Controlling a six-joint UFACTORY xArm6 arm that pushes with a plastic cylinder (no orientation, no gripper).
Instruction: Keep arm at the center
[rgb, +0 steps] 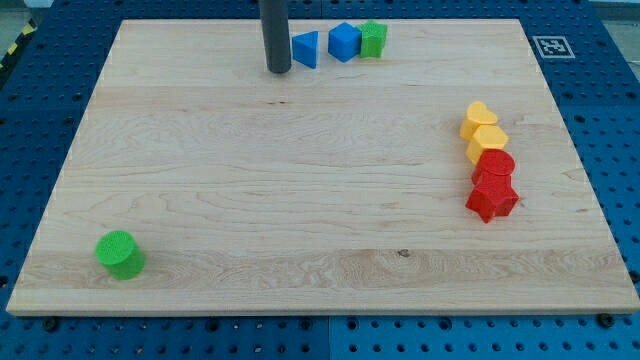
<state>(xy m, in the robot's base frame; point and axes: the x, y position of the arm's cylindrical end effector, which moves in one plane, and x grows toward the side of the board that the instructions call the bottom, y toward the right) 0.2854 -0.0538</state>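
Tip (279, 70) sits near the surface's (300, 220) top edge, just left of the blue triangular block (307, 49) — well above the surface centre. No gripper fitted. Centring looks not yet done — travel toward the middle remains.

My tip (279, 70) is the lower end of a straight, dark grey rod that comes down from the view's top edge and stands upright on the wooden board (300, 200). It touches the board near the top edge, a little to the view's left of the middle, well away from the board's centre. The end looks round and blunt. Just to its right sits a blue triangular block (306, 48), close beside the rod, though whether the two touch cannot be told. The wide bare middle of the board lies below the tip, toward the view's bottom.
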